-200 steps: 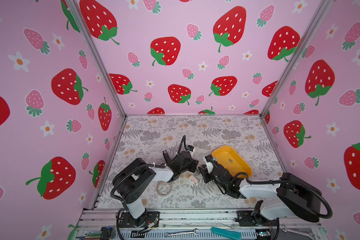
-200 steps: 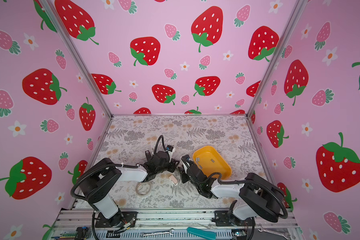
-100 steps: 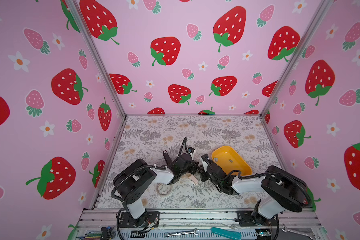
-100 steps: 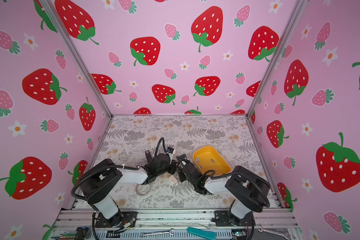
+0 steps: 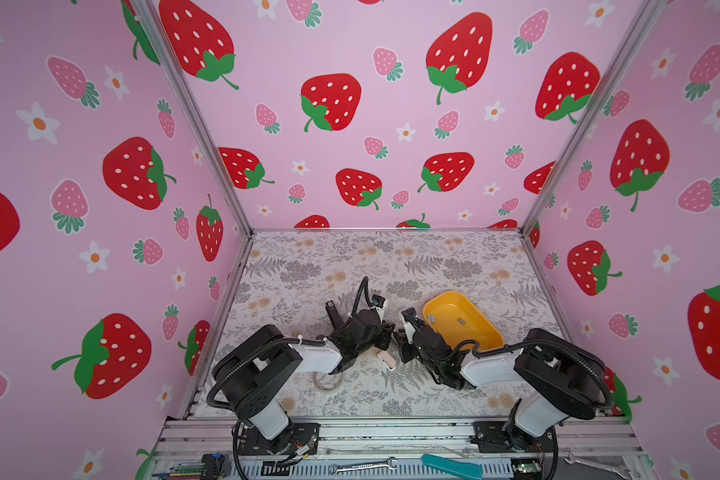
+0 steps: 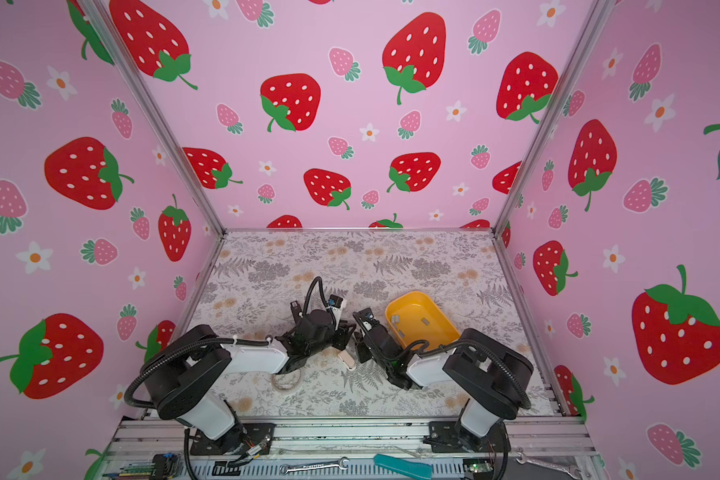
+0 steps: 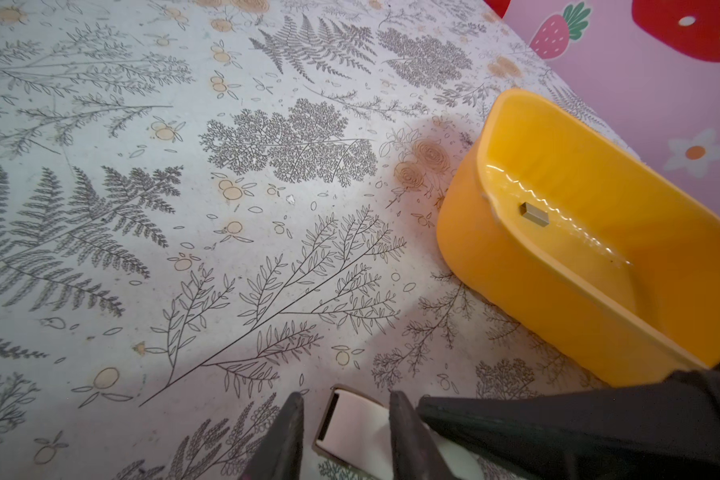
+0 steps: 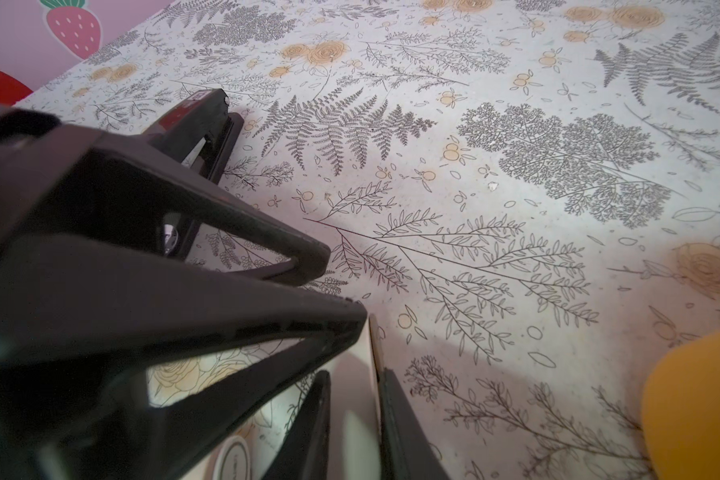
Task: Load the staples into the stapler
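1. A few strips of staples [image 5: 431, 319] lie inside the yellow tray [image 5: 470, 328].
2. Pink stapler [image 5: 387, 359] lies on the table near the tray.
3. Left gripper [image 7: 346, 397] is open at the stapler on the side away from the tray.
4. Right gripper [image 8: 355, 374] pinches it on the tray side.

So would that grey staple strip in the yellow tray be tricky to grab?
The staple strip looks tiny against the yellow tray, so it likely weighs almost nothing. The tray's glossy inside suggests it would slide when nudged. It looks metallic, so probably stiff.
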Available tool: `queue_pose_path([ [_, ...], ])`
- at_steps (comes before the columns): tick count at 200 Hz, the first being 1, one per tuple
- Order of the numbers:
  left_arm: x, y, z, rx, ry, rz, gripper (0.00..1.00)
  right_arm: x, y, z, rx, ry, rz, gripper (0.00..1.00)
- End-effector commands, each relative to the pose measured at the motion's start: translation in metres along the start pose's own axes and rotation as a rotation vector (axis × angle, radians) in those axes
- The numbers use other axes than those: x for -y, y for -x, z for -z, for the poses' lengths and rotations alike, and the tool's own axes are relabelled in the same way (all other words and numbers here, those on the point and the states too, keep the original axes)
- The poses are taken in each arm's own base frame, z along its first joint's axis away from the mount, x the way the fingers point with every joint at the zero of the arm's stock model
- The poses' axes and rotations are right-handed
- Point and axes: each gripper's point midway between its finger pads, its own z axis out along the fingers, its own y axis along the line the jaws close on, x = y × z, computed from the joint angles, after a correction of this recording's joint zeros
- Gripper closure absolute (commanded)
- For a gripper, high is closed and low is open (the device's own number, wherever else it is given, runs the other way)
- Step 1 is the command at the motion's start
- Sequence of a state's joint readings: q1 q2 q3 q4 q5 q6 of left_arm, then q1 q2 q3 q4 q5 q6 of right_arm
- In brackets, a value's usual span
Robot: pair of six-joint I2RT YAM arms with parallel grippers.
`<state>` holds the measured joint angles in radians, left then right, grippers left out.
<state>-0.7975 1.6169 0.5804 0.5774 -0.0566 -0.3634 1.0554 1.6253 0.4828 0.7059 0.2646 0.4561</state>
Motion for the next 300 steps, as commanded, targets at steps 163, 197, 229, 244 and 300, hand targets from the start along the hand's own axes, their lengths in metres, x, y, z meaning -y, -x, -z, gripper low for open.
queue_pose_path([
  [163,-0.006,-0.027,-0.007,-0.021,0.034,0.001,0.63,0.019,-0.061,0.0,-0.139,-0.026,0.003,0.8],
  [197,-0.009,-0.032,-0.008,-0.02,0.036,0.007,0.63,0.022,-0.075,-0.002,-0.162,-0.034,0.002,0.8],
  [229,-0.01,-0.036,-0.011,-0.023,0.036,0.014,0.63,0.025,-0.083,-0.002,-0.166,-0.036,-0.006,0.81],
  [244,-0.009,-0.036,-0.012,-0.021,0.033,0.016,0.63,0.026,-0.085,-0.002,-0.161,-0.035,-0.008,0.81],
  [300,-0.004,-0.013,0.0,0.014,0.038,0.002,0.63,0.011,-0.047,0.002,-0.108,0.004,-0.032,0.8],
])
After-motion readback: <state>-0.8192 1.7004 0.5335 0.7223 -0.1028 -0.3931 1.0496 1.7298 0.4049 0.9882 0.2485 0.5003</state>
